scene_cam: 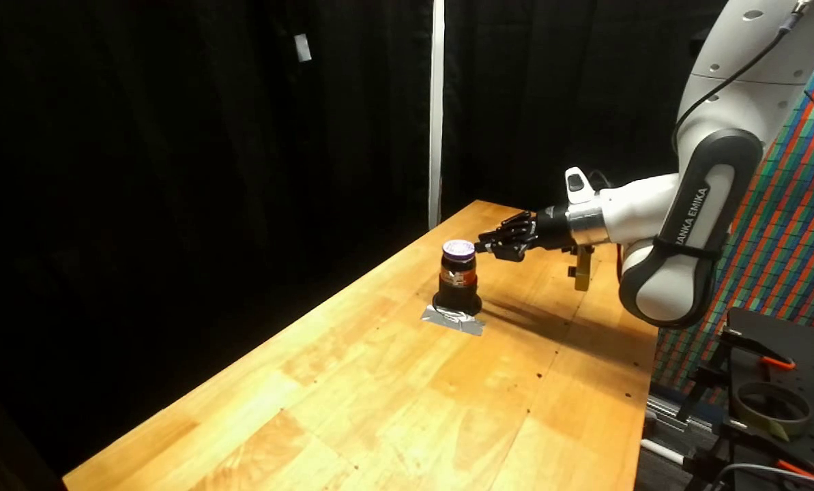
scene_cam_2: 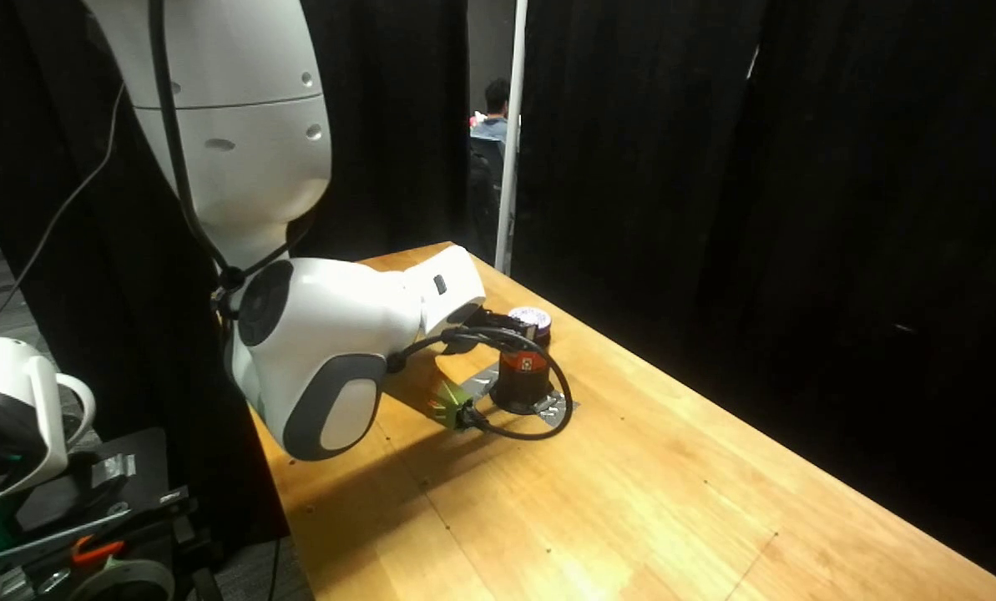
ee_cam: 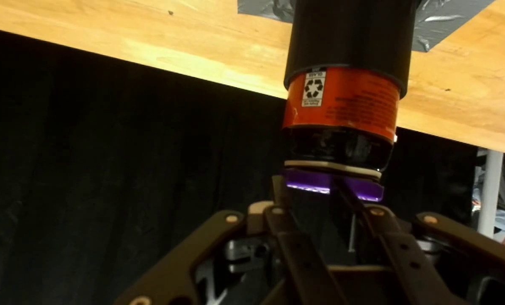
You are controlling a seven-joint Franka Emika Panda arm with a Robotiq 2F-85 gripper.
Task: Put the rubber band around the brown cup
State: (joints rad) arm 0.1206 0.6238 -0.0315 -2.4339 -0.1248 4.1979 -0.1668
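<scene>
Brown cup [scene_cam: 457,278]: dark jar, purple-rimmed lid [scene_cam: 458,250], upright, lower part sitting in a black holder [scene_cam_2: 521,388] with a flared foot. Silver tape [scene_cam: 453,320] at the foot, all on the wooden worktop [scene_cam: 393,402], near the edge by the black curtain [scene_cam: 243,170].

Wrist view has the cup upside down. Pincer [ee_cam: 308,183] is at the lid, fingers [ee_cam: 292,237] spread, dark gap between them. Fingertips overlap the lid's side there; contact can't be told. In an exterior view the fingertips meet the lid's edge, but their spacing is too small to read.

Wrist view alone makes out a pale strip, looks like the rubber band [ee_cam: 332,166], across the neck right next to the lid, on the label side. Far side hidden, so can't tell if it runs all the way round. Too small to pick out in both exterior views.

Orange label [ee_cam: 345,101]: recycling mark clear in wrist view only. Lid's printed top shows in both exterior views; wrist view gets just its purple side.

In an exterior view the arm [scene_cam_2: 331,309] hides most of the pincer and a black cable [scene_cam_2: 569,401] loops in front of the cup; seated person [scene_cam_2: 491,127] beyond the white pole [scene_cam_2: 510,125].
</scene>
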